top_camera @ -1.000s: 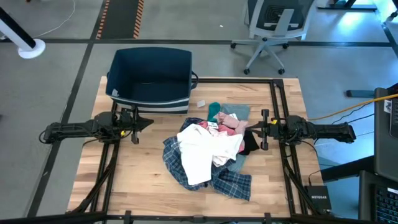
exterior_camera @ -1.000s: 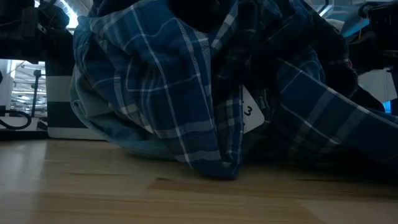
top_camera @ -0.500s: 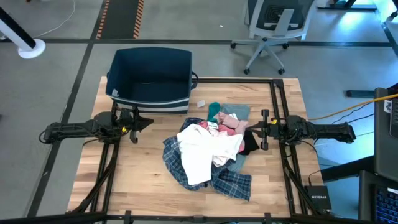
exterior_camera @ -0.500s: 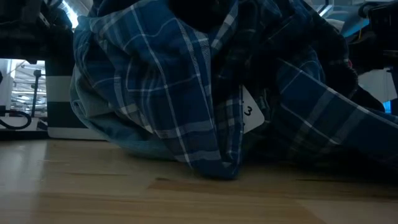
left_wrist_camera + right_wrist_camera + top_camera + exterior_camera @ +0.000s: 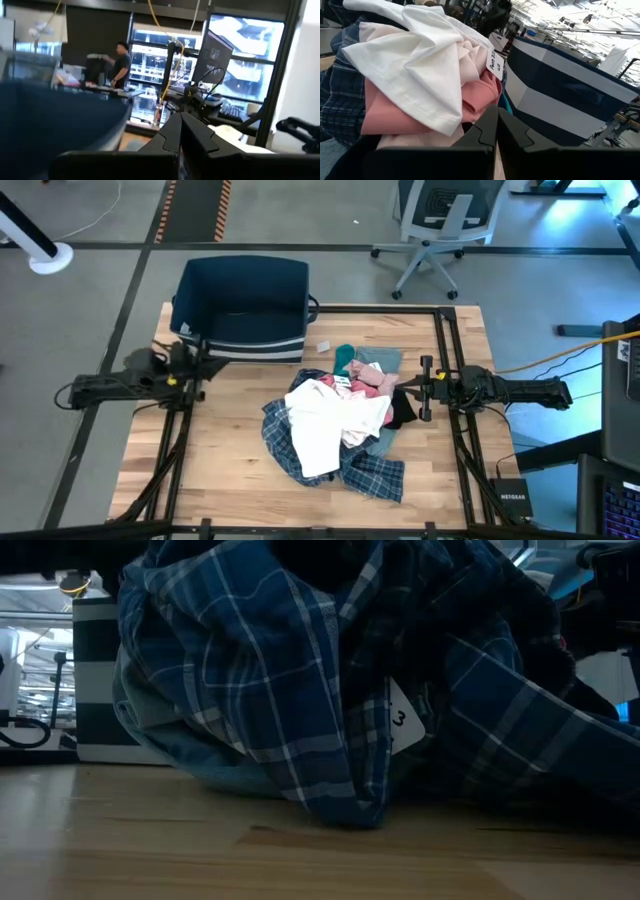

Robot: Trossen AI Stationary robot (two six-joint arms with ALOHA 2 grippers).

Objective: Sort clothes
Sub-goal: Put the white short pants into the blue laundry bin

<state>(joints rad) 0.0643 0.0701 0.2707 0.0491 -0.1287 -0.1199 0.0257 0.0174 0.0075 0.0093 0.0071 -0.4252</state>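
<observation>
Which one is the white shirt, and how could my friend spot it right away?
Find the wooden table, then the heap of clothes in its middle, in front of the dark blue bin. The white shirt lies on top of that heap, spread over the blue-white plaid shirt. It is the only plain white piece there; the pieces beside it are pink, teal, black or checked.

One pile of clothes lies on one table, with one blue bin, two robot arms, one office chair, and one person beyond.
</observation>
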